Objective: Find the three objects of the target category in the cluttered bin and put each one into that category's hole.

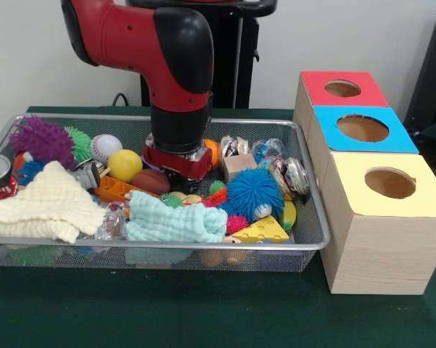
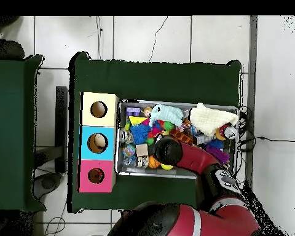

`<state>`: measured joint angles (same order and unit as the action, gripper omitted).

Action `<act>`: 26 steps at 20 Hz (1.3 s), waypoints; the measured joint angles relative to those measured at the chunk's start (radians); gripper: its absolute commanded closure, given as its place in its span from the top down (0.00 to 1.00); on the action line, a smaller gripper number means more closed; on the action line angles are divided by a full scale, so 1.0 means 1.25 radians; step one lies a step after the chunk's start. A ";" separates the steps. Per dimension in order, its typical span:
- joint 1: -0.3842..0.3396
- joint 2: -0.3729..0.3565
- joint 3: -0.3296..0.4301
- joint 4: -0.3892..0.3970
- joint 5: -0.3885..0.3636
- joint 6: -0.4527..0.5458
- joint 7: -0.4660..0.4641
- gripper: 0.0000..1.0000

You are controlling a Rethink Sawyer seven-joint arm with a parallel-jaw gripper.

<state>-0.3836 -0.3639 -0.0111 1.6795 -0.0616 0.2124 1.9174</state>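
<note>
The gripper (image 1: 175,174) is lowered into the middle of the wire bin (image 1: 315,232); how the jaws stand cannot be told — they are hidden in the clutter. The small brown football (image 1: 151,181) just beside it looks light, smooth and slippery — best pinched across its fat middle.

- The arm (image 1: 175,80) stands in the middle of the crowded mesh bin (image 1: 313,230), blocking its centre.
- Two cloths (image 1: 175,221) cover the bin's near side.
- The three box holes (image 1: 389,183) lie uncovered, reachable from above.
</note>
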 measured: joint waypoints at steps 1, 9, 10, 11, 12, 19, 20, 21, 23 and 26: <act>0.000 0.000 0.000 -0.004 0.000 0.008 0.000 0.00; -0.005 0.002 0.008 -0.019 -0.012 0.033 0.000 1.00; -0.005 0.002 0.008 -0.019 -0.012 0.033 0.000 1.00; -0.004 0.002 0.007 -0.020 -0.012 0.034 0.000 1.00; -0.003 0.002 0.007 -0.020 -0.012 0.034 0.000 1.00; 0.001 0.002 0.003 -0.020 -0.012 0.033 0.000 1.00; 0.001 0.001 0.003 -0.020 -0.012 0.033 0.000 1.00; 0.002 0.000 0.003 -0.020 -0.012 0.034 0.000 1.00; 0.003 -0.009 0.003 -0.018 -0.012 0.041 0.000 1.00; 0.003 -0.021 0.003 -0.011 -0.012 0.050 0.000 1.00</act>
<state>-0.3803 -0.3904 -0.0069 1.6659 -0.0768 0.2752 1.9174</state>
